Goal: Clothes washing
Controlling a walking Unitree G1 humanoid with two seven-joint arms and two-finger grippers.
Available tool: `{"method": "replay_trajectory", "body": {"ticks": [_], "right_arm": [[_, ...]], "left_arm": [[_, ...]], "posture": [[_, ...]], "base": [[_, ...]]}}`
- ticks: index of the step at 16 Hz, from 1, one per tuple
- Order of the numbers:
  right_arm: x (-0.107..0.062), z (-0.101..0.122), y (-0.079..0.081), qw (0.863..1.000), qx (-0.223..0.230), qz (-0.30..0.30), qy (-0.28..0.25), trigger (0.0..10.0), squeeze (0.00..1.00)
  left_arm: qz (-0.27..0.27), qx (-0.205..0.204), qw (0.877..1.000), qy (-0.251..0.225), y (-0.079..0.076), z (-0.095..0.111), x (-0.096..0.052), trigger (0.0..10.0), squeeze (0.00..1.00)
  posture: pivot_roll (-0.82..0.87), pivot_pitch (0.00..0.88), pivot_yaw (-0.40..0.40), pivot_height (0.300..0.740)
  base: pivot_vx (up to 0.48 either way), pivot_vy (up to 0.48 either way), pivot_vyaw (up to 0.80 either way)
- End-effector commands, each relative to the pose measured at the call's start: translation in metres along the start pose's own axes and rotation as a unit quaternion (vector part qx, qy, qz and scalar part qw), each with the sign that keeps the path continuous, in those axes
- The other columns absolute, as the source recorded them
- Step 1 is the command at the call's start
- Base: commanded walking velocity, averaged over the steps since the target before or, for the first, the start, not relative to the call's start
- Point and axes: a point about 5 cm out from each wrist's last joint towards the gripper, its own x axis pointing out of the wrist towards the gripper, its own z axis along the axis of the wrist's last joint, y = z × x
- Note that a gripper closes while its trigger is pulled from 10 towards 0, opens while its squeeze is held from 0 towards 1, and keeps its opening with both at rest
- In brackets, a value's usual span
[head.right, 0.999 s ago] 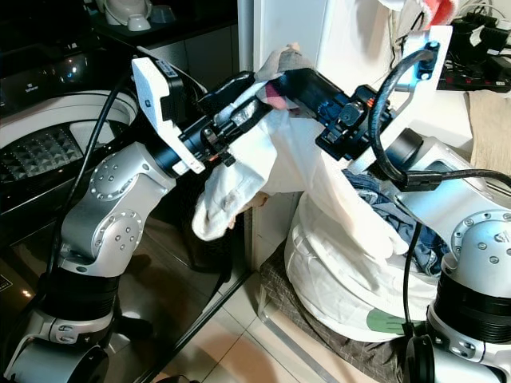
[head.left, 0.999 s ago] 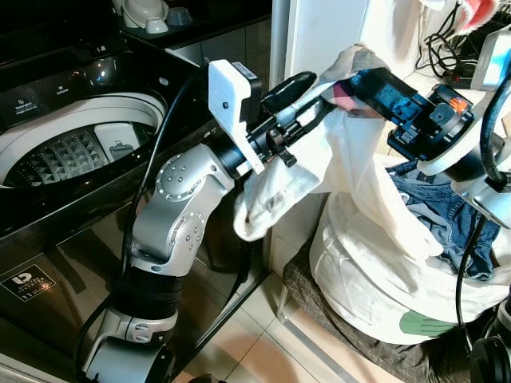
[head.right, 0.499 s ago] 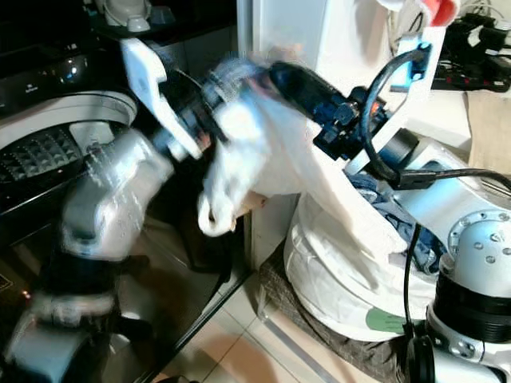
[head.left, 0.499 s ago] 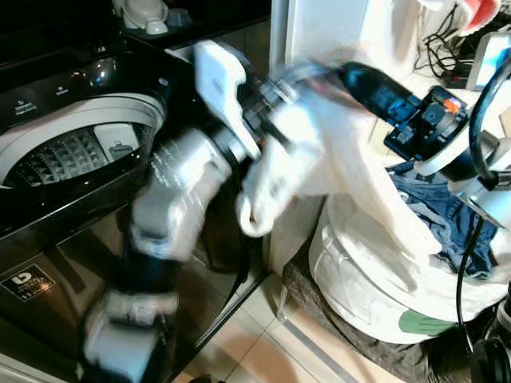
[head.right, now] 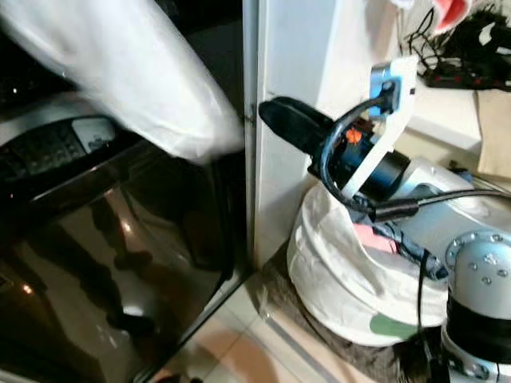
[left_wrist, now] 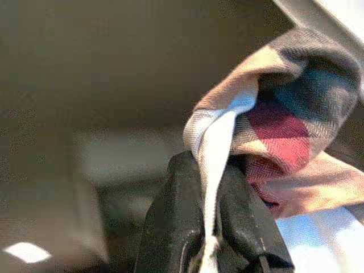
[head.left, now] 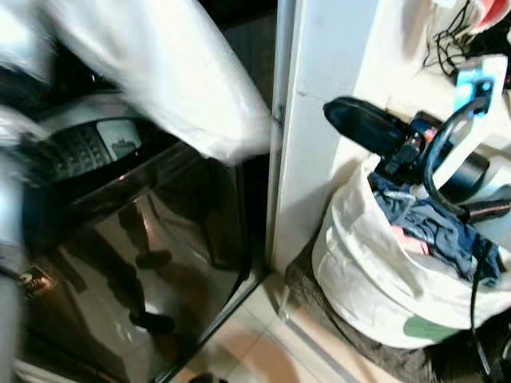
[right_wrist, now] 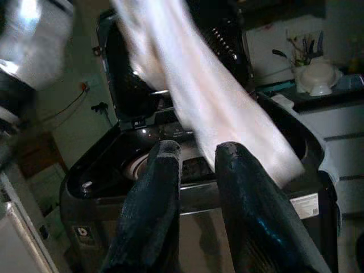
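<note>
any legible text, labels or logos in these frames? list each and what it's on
None can be read.
White sticker on the washing machine front: print too small and blurred.
Small badge at the machine's lower front corner: a logo shape, unreadable.
Green mark on the white laundry bag: no letters can be made out.
Washer control panel: motion-blurred, nothing legible.

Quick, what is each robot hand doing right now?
Left gripper: shut on the white garment, swinging it over the washing machine.
Right gripper: open, holding nothing, above the laundry bag.
</note>
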Motion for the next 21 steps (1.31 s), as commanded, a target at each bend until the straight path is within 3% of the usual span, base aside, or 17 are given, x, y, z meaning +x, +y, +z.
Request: {"method": "replay_trajectory", "body": {"ticks": [1,3,4,5,6,7,8,9,10,11,12,14,17,18,20,21], "right_arm": [[-0.001,-0.002,0.003,1.0,-0.018,-0.005,0.001,10.0,0.0],[0.0,-0.008,0.004,1.0,-0.023,-0.006,0.01,10.0,0.0],[0.002,-0.013,0.004,0.999,-0.027,-0.008,0.025,10.0,0.0],[0.002,-0.014,0.004,0.999,-0.029,-0.008,0.029,10.0,0.0],[0.004,-0.018,0.004,0.998,-0.035,-0.007,0.045,10.0,0.0],[0.006,-0.025,0.007,0.997,-0.042,-0.001,0.067,10.0,0.0],[0.007,-0.028,0.008,0.996,-0.045,0.002,0.077,10.0,0.0],[0.008,-0.035,0.013,0.994,-0.049,0.014,0.098,10.0,0.0],[0.008,-0.039,0.016,0.993,-0.051,0.022,0.107,10.0,0.0],[0.008,-0.04,0.016,0.992,-0.052,0.024,0.11,10.0,0.0],[0.008,-0.041,0.015,0.992,-0.053,0.025,0.115,10.0,0.0],[0.009,-0.043,0.014,0.991,-0.057,0.027,0.122,10.0,0.0],[0.01,-0.047,0.012,0.989,-0.058,0.028,0.131,10.0,0.0],[0.01,-0.048,0.012,0.989,-0.06,0.029,0.135,10.0,0.0],[0.01,-0.049,0.012,0.988,-0.061,0.029,0.136,10.0,0.0],[0.01,-0.049,0.01,0.988,-0.063,0.026,0.137,10.0,0.0]], "left_arm": [[-0.026,0.054,0.998,-0.02,-0.007,0.008,0.008,0.0,0.0],[-0.074,0.044,0.996,0.027,-0.027,-0.014,-0.002,0.0,0.0],[-0.17,0.031,0.975,0.142,-0.06,-0.054,-0.029,0.0,0.0],[-0.197,0.031,0.964,0.174,-0.069,-0.065,-0.039,0.0,0.0],[-0.27,0.038,0.923,0.272,-0.091,-0.096,-0.074,3.6,0.0],[-0.329,0.03,0.874,0.356,-0.107,-0.122,-0.112,10.0,0.0],[-0.332,0.027,0.861,0.384,-0.108,-0.13,-0.125,10.0,0.0],[-0.338,0.021,0.834,0.436,-0.109,-0.142,-0.146,10.0,0.0],[-0.342,0.012,0.817,0.465,-0.107,-0.147,-0.154,10.0,0.0],[-0.345,0.01,0.808,0.476,-0.104,-0.149,-0.157,10.0,1.0],[-0.36,0.033,0.793,0.491,-0.096,-0.151,-0.157,10.0,1.0],[-0.417,0.074,0.746,0.514,-0.081,-0.153,-0.159,10.0,1.0],[-0.45,0.089,0.72,0.521,-0.073,-0.152,-0.158,10.0,1.0],[-0.479,0.072,0.694,0.533,-0.071,-0.152,-0.162,10.0,1.0],[-0.501,0.069,0.674,0.539,-0.069,-0.152,-0.164,10.0,1.0],[-0.483,0.106,0.689,0.53,-0.065,-0.153,-0.16,10.0,1.0]], "posture": [[-0.1,0.0,0.059,0.74],[-0.09,0.0,0.057,0.74],[-0.1,0.0,0.052,0.74],[-0.1,0.0,0.052,0.74],[-0.1,0.0,0.048,0.74],[-0.11,0.0,0.05,0.74],[-0.11,0.0,0.049,0.74],[-0.11,0.0,0.044,0.74],[-0.11,0.0,0.041,0.74],[-0.11,0.0,0.038,0.74],[-0.1,0.0,0.035,0.74],[-0.1,0.0,0.03,0.74],[-0.09,0.0,0.026,0.74],[-0.09,0.0,0.026,0.74],[-0.08,0.0,0.026,0.74],[-0.08,0.0,0.025,0.74]], "base": [[0.0,0.0,0.0],[0.0,0.0,0.0],[0.0,0.0,0.0],[0.0,0.0,0.0],[0.0,0.0,0.0],[0.0,0.0,0.0],[0.0,0.0,0.0],[0.0,0.0,0.0],[0.0,0.0,0.0],[0.0,0.0,0.0],[0.0,0.0,0.0],[0.0,0.0,0.0],[0.0,0.0,0.0],[0.0,0.0,0.0],[0.0,0.0,0.0],[0.0,0.0,0.0]]}}
